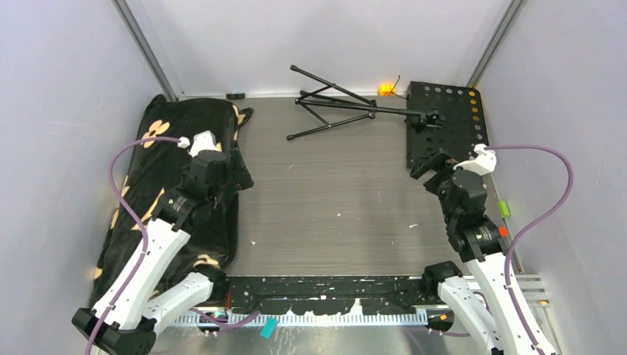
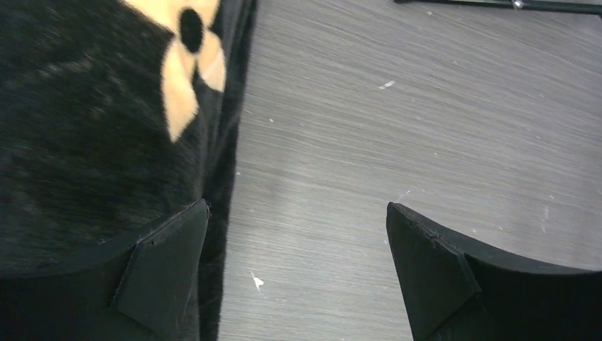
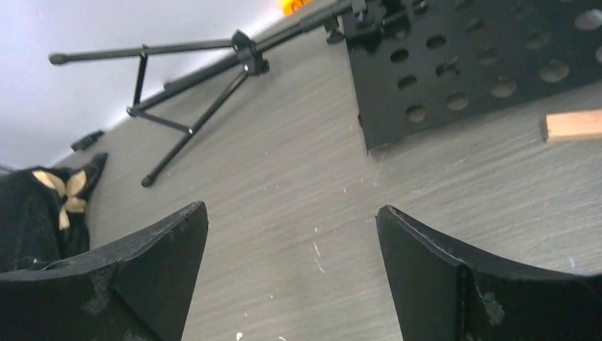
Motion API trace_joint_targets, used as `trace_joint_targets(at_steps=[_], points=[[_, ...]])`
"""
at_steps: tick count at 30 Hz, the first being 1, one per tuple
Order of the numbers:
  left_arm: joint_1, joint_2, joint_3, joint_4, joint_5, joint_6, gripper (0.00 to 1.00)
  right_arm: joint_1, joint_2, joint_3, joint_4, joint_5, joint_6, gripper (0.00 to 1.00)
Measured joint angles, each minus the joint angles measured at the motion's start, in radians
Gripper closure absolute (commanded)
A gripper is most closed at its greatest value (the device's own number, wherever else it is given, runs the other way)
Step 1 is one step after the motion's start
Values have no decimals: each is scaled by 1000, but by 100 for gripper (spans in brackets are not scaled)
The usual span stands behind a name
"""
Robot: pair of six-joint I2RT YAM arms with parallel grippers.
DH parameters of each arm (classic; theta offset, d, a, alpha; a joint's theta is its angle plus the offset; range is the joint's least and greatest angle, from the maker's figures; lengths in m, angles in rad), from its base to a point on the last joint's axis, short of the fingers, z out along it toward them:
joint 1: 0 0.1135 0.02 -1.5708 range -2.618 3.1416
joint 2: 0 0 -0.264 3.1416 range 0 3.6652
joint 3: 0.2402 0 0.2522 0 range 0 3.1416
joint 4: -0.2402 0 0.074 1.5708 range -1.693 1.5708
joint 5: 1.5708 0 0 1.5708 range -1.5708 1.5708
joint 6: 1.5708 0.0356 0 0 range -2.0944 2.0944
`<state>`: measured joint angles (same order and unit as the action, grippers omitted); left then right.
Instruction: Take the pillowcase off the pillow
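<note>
Left gripper (image 2: 298, 206): fingers spread wide, nothing between them. One finger (image 2: 167, 273) sits over the right edge of the pillowcase (image 2: 85, 142), the other over bare table (image 2: 426, 114); contact with the plush cannot be told.

Pillowcase: black plush with tan flower shapes, lying plump along the table's left side against the wall, from near edge to far corner. The pillow is hidden inside the cover.

Right gripper (image 3: 291, 209): fingers equally spread, holding nothing, hanging above bare table on the right side, well apart from the pillowcase.

Beyond it: a black perforated plate (image 3: 483, 64) flat on the table, joined to a folded tripod (image 3: 192, 92) lying on its side. A small wooden block (image 3: 571, 124) lies just beside the plate.
</note>
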<state>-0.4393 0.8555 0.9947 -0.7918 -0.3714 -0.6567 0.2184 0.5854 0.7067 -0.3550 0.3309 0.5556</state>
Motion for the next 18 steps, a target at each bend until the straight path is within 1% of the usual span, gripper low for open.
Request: trace_joint_targets(at_steps=[4, 9, 11, 14, 16, 18], points=[[0, 50, 69, -55, -89, 14, 0, 0, 29, -4, -35, -48, 9, 7], [0, 52, 79, -76, -198, 42, 0, 0, 74, -4, -36, -130, 22, 7], [0, 61, 91, -85, -264, 60, 0, 0, 87, -4, -41, -163, 23, 7], [0, 132, 151, -122, -391, 85, 0, 0, 98, -3, -63, -206, 24, 7], [5, 205, 193, -137, -484, 94, 0, 0, 95, -2, -76, -230, 24, 7], [34, 286, 208, -140, -524, 98, 0, 0, 93, 3, -85, -250, 24, 7]])
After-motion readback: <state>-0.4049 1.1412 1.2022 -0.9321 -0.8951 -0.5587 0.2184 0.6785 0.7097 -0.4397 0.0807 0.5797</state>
